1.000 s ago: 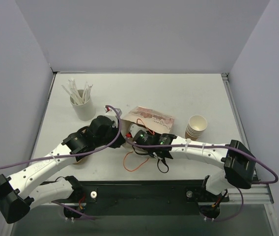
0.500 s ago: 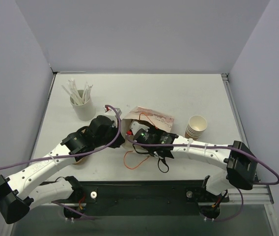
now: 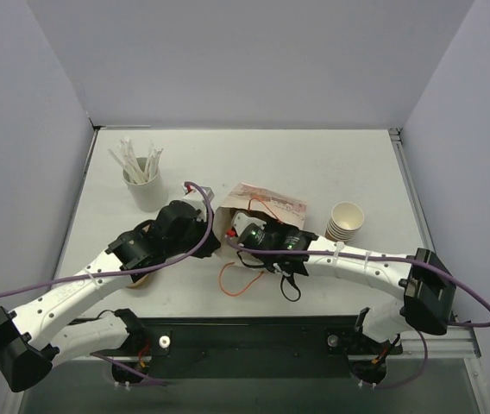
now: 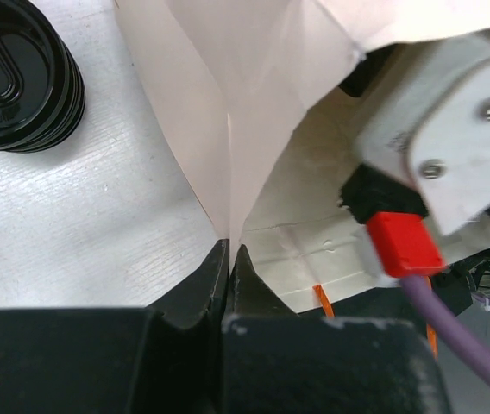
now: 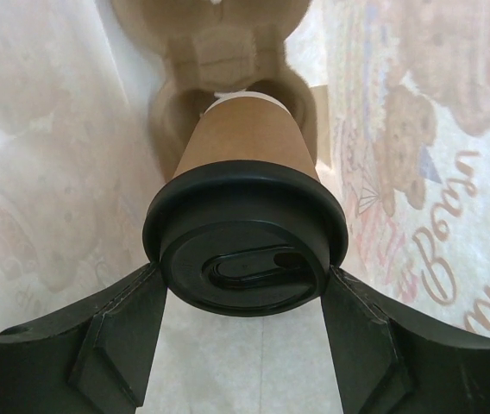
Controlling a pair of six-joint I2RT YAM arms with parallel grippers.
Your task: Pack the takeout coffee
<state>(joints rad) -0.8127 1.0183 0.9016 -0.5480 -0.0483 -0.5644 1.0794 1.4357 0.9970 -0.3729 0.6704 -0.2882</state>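
The takeout coffee (image 5: 243,164), a brown paper cup with a black lid (image 5: 245,254), lies inside the bear-printed paper bag (image 5: 417,172). My right gripper (image 5: 243,280) is shut on it, one finger (image 5: 124,332) on each side of the lid. The cup's base reaches a pocket of a pulp cup carrier (image 5: 215,52) deeper in the bag. My left gripper (image 4: 229,254) is shut on the edge of the bag (image 4: 219,129) and holds its mouth open. In the top view the bag (image 3: 266,203) lies mid-table, and the right gripper's fingers and the coffee are hidden in its mouth.
A stack of black lids (image 4: 16,78) sits just left of the bag. A stack of lidless paper cups (image 3: 345,221) stands to its right. A white cup of stirrers (image 3: 144,184) is at the back left. An orange bag handle (image 3: 235,283) loops on the table in front.
The right arm has moved a little up and to the right with the coffee. The left arm has held still on the bag's edge.
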